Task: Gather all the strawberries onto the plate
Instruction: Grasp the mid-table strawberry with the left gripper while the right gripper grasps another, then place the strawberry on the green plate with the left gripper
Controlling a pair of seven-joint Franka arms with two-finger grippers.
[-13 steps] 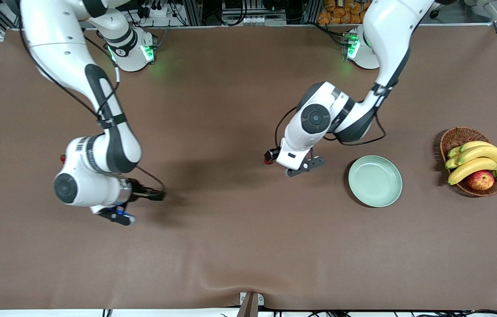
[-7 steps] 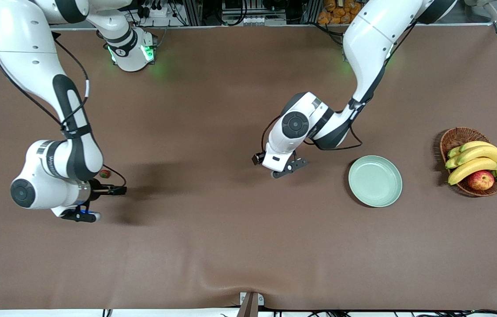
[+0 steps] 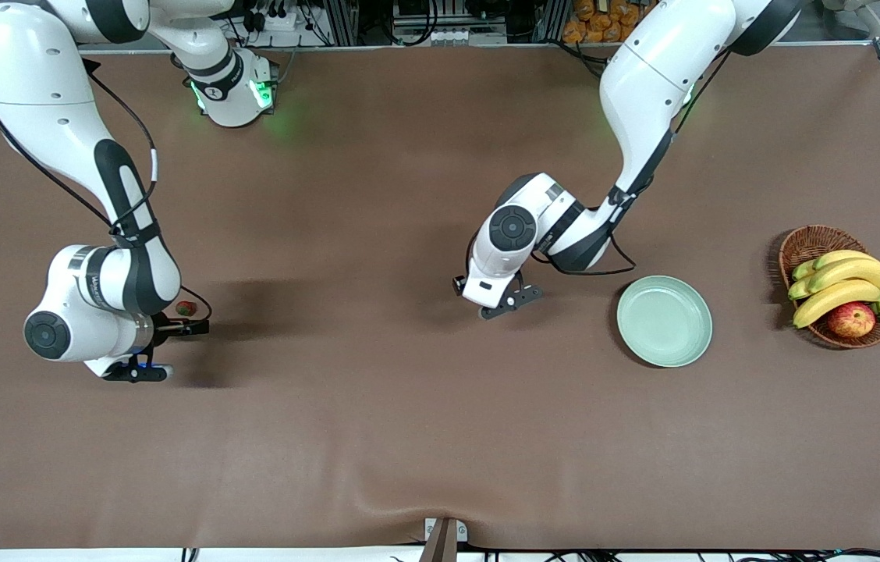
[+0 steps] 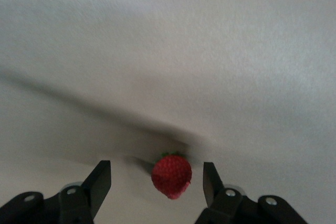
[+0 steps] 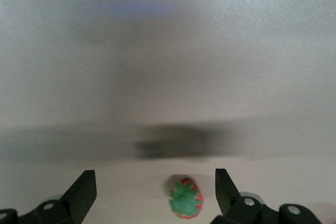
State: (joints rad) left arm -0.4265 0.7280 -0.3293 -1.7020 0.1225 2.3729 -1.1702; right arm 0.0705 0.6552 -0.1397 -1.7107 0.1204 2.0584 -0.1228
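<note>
Left wrist view shows one strawberry (image 4: 171, 176) lying on the brown table cloth (image 4: 220, 51) between the two dark fingers (image 4: 100, 182) of the left gripper (image 4: 156, 182); the jaws stand apart on either side of the berry with a gap at each side, so they are not clamped on it. Seen from the front view, the left gripper (image 3: 496, 300) is low over the middle of the table (image 3: 377, 437), and this berry is hidden under the arm's wrist there. Right wrist view shows a second strawberry (image 5: 186, 199), green cap turned toward the camera, resting on the cloth between the fingers (image 5: 84, 190) of the right gripper (image 5: 153, 190), whose jaws are spread wide and clear of the fruit. From the front view, this strawberry (image 3: 186, 308) is a small red spot just beside the right gripper (image 3: 167, 347), toward the right arm's end of the table. I cannot see a third berry in any view. The pale green plate (image 3: 664, 321) sits bare on the cloth toward the left arm's end, near the left gripper but apart from it. Closer to that end stands a brown wicker basket (image 3: 808, 243) holding a bunch of bananas (image 3: 842, 285) and a red-yellow apple (image 3: 851, 319).
</note>
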